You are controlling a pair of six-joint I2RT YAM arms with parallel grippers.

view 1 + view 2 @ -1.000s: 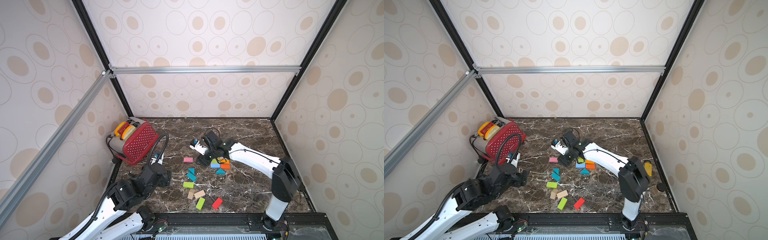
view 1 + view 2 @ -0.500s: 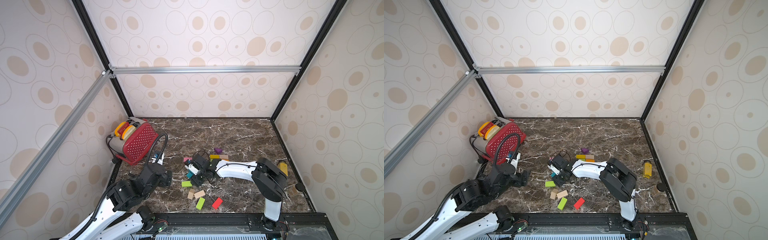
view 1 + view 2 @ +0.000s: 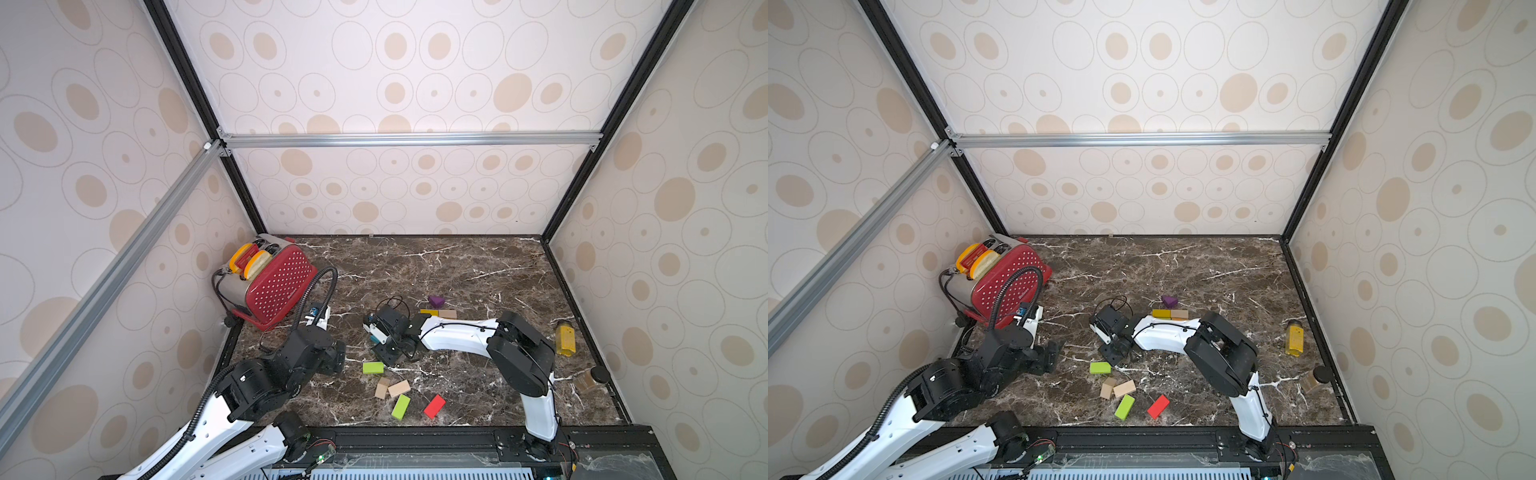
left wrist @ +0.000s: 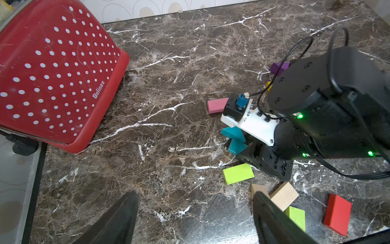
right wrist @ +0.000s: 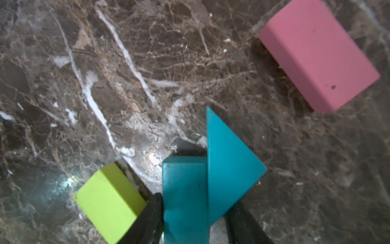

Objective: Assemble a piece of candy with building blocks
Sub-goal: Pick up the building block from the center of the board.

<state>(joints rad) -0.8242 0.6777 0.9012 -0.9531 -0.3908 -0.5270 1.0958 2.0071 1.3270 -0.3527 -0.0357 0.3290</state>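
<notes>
Two teal wedges [image 5: 211, 179], touching each other on the marble worktop [image 3: 457, 266], are bracketed by the fingers of the right tool [image 5: 193, 219], which are still closing. A lime brick [image 5: 107, 200] lies just beside, a pink brick [image 5: 316, 55] apart. The left tool [image 4: 194, 219] is held open above bare worktop near the red toaster [image 4: 57, 74].

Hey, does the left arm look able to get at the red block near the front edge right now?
Probably yes. The left gripper is open and empty, and the red block lies flat in the open; only a green block sits beside it.
</notes>
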